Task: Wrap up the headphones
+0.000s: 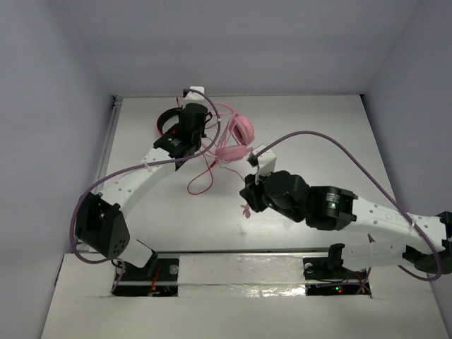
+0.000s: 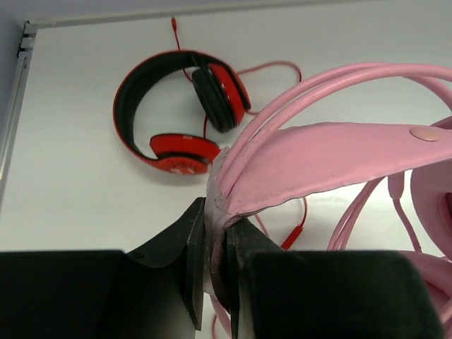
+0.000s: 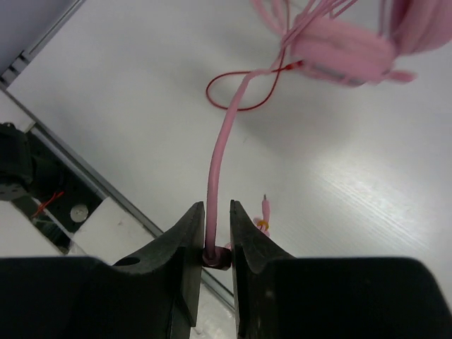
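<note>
Clamps left jaws on headband [image 2: 318, 159] of pink headphones [image 1: 244, 129] at back-middle of counter [image 1: 318, 113], pinches their cable [image 3: 213, 176] in right jaws nearer front, so best keep cable taut, wind even loops, dodge red headphones [image 2: 182, 148].

Smaller headphones [image 2: 176, 145] far left on the table [image 1: 318, 127], the headphones [image 1: 239, 135] just right; cable [image 3: 219, 162] forward to the right pincer [image 3: 217, 236]
</note>
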